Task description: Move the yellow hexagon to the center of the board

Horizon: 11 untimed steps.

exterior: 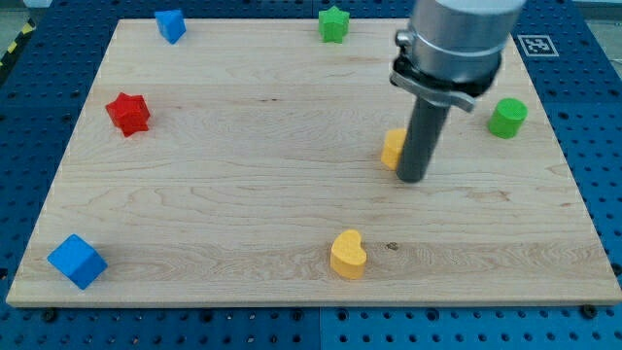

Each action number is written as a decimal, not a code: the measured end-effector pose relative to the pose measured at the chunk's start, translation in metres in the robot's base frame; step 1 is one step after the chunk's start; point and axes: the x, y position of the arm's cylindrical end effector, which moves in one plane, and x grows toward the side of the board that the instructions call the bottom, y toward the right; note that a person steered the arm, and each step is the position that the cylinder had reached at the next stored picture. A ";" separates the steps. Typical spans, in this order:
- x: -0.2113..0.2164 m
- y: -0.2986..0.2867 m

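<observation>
Yellow hexagon block (393,148) sat pressed against the view's left side of our tip (412,179), mostly hidden by the dark rod, so its six-sided shape was only probable from the sliver we could see. We had no jaws to open or close; the rod simply rested against the block and gripped nothing. Standing on the block's right made sense, since the middle of the pale wooden board (243,194) lay to the left of our tip, and a leftward shove would carry it there. A yellow heart block (348,255) lay below and left of our tip, a green cylinder (507,117) off to its right. No containers were on the board.
</observation>
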 end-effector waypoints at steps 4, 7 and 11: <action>-0.039 0.073; -0.069 0.051; -0.008 -0.028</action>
